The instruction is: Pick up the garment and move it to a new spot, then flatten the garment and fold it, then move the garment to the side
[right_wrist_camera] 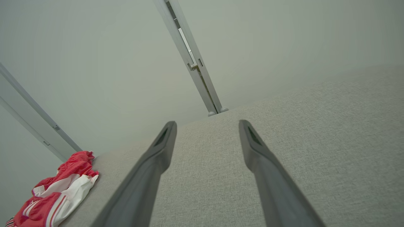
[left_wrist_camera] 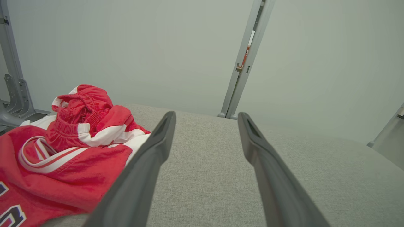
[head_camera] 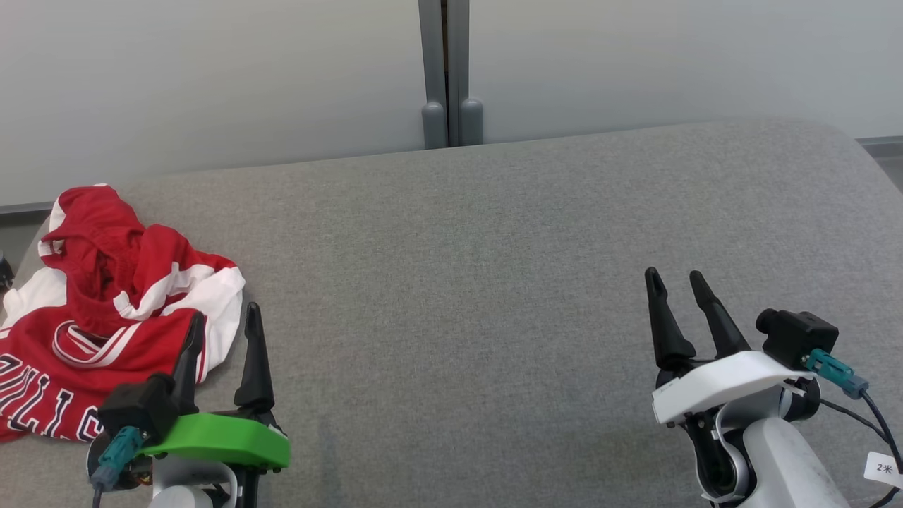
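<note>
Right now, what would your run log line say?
garment: crumpled on grey cushion, left side | left gripper: open, beside it | right gripper: open, empty

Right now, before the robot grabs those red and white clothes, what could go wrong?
The garment lies bunched in a heap, so the open left gripper might pinch only one fold and lift it twisted. It sits at the left edge of the grey cushion; a nudge could push it over the side. The right gripper, also open, is far across the cushion and could be slow to help.
</note>
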